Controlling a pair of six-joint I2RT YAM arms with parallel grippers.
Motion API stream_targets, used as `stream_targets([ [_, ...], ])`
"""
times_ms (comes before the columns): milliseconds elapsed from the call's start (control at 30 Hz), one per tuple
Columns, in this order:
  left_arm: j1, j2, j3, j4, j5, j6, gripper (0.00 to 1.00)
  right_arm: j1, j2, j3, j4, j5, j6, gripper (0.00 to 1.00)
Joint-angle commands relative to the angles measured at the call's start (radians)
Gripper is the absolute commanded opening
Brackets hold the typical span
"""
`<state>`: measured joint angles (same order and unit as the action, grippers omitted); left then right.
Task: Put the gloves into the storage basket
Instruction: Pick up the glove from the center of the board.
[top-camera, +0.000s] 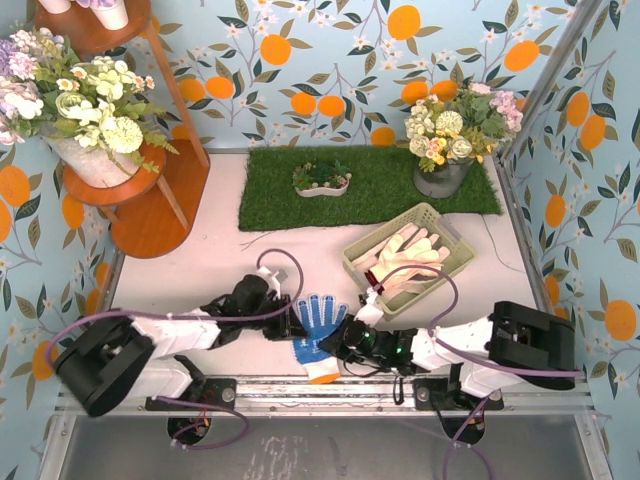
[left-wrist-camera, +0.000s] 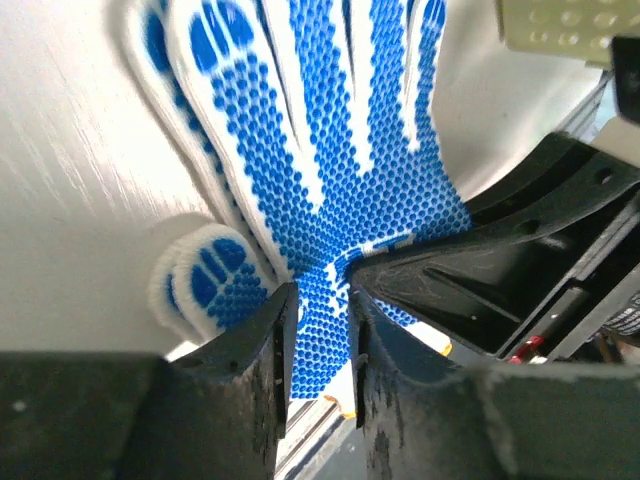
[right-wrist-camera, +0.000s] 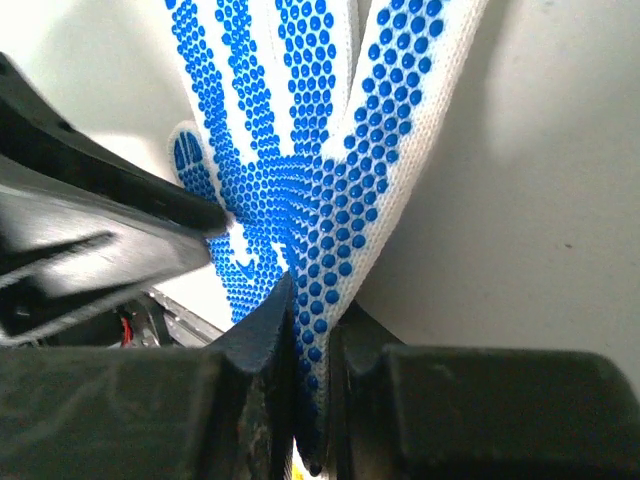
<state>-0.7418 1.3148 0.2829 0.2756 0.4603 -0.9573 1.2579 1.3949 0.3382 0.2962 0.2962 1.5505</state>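
A blue-and-white dotted glove (top-camera: 318, 335) lies flat on the white table near the front edge, its orange cuff toward the rail. My right gripper (top-camera: 345, 342) is shut on a raised fold at the glove's right side; in the right wrist view the gripper (right-wrist-camera: 312, 305) pinches the glove (right-wrist-camera: 300, 130). My left gripper (top-camera: 291, 325) sits at the glove's left side. In the left wrist view its jaws (left-wrist-camera: 320, 295) stand narrowly apart over the glove (left-wrist-camera: 330, 150), gripping nothing. Peach-tan gloves (top-camera: 405, 255) lie in the pale green storage basket (top-camera: 450, 228).
A grass mat (top-camera: 370, 185) at the back holds a small white dish of plants (top-camera: 322, 180) and a flower pot (top-camera: 450, 140). A wooden stand (top-camera: 140, 190) with flowers is at the left. A metal rail (top-camera: 330, 385) runs along the near edge.
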Motion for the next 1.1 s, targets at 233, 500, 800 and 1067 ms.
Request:
stream_targets([
  [233, 0.039, -0.18, 0.196, -0.436, -0.176, 0.082, 0.53, -0.035, -0.1, 0.012, -0.168, 0.068, 0.027, 0.0],
  [500, 0.04, -0.233, 0.056, -0.333, -0.137, -0.098, 0.61, -0.041, -0.136, 0.021, -0.211, 0.083, 0.017, 0.0],
  [800, 0.04, -0.103, -0.052, 0.016, -0.122, -0.186, 0.58, -0.041, -0.104, 0.037, -0.197, 0.071, 0.004, 0.0],
  [1067, 0.041, 0.06, -0.062, 0.13, -0.131, -0.157, 0.53, -0.041, -0.088, 0.045, -0.183, 0.064, 0.002, 0.0],
])
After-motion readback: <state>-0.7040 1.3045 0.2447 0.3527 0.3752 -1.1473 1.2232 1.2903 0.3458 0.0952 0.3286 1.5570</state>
